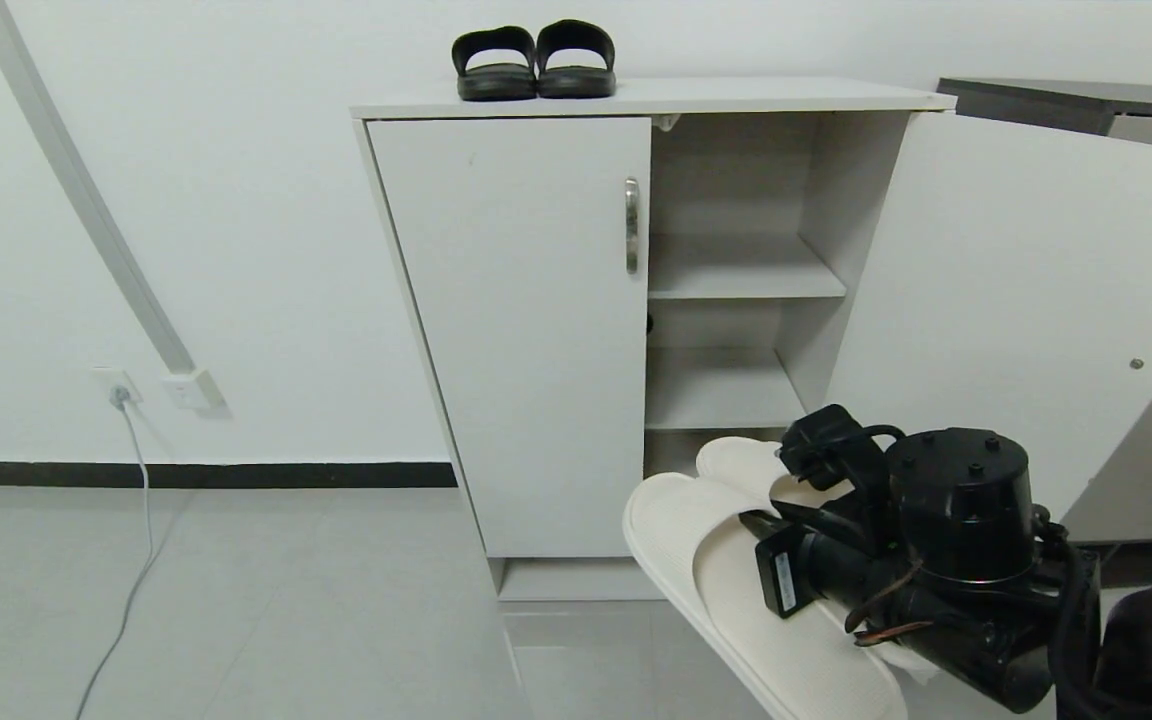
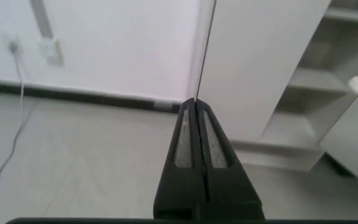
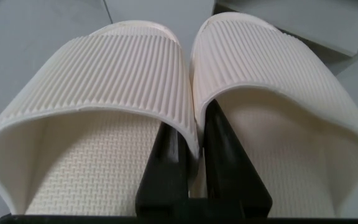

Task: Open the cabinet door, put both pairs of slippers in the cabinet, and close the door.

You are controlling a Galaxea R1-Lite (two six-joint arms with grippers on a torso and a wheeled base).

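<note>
The cabinet (image 1: 636, 97) can be entered only through its right half, where the gap runs between the shut left door (image 1: 516, 330) and the right door (image 1: 1016, 300), swung wide toward the robot's right. Inside, an upper shelf (image 1: 736, 270) and a lower shelf (image 1: 716, 390) split that gap into stacked bays, each open to the front. The white slippers (image 1: 736, 600), clamped in the right gripper (image 3: 196, 149), hang before the lowest bay and cover part of its mouth, while the black slippers (image 1: 534, 62) take up the left of the cabinet's top.
</note>
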